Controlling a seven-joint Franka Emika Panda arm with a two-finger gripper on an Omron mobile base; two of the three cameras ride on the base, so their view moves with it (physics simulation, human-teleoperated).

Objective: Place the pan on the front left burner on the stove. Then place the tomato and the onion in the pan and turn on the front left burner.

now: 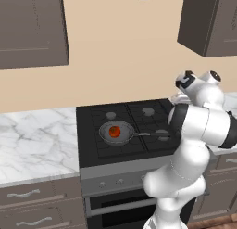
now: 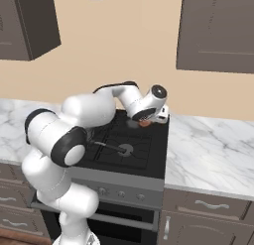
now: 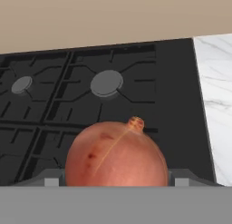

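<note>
The dark grey pan (image 1: 124, 138) sits on the black stove (image 1: 88, 144), covering the front left burner. The red-orange tomato (image 1: 114, 131) lies inside it. The pan's long handle (image 1: 149, 134) points right. My gripper (image 2: 145, 121) hangs over the stove's back right part, shut on the pale orange-pink onion (image 2: 144, 123). In the hand view the onion (image 3: 115, 153) spans the gap between my gripper's (image 3: 115, 181) two fingertips (image 3: 52, 180), with its stem tip pointing up. My arm hides the pan's bowl in the right base view, where only the handle (image 2: 106, 146) shows.
Marble counters flank the stove on the left (image 1: 32, 144) and on the right (image 2: 208, 150). Small knobs (image 1: 120, 181) line the grey front panel. The back right burner cap (image 3: 106, 82) lies beyond the onion. Dark wall cabinets (image 2: 218, 30) hang overhead.
</note>
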